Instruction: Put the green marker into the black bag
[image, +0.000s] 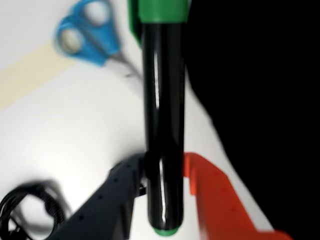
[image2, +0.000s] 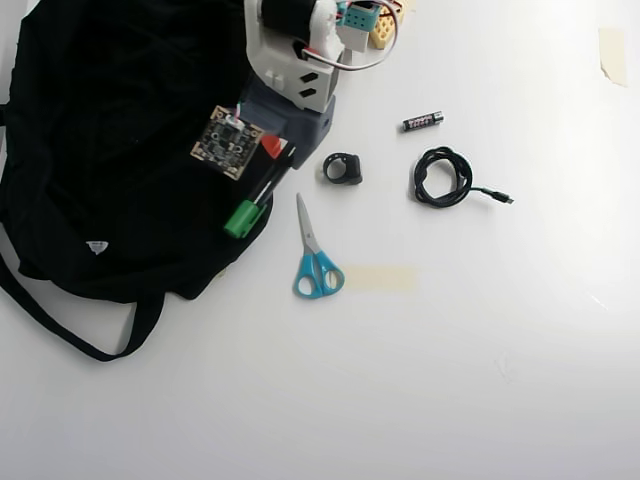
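Observation:
The green marker (image: 162, 125) has a glossy black barrel and a green cap at the top of the wrist view. My gripper (image: 162, 170) is shut on its lower barrel, with the black finger (image: 120, 190) on the left and the orange finger (image: 210, 190) on the right. In the overhead view the marker (image2: 258, 200) slants down-left from the gripper (image2: 275, 155), and its green cap hangs over the right edge of the black bag (image2: 110, 150). That bag fills the right side of the wrist view (image: 260, 100).
Blue-handled scissors (image2: 315, 255) lie just right of the marker, with a strip of beige tape (image2: 380, 278) beside them. A small black ring-shaped object (image2: 343, 168), a coiled black cable (image2: 440, 177) and a battery (image2: 422, 121) sit further right. The bag's strap (image2: 60, 320) loops out at lower left.

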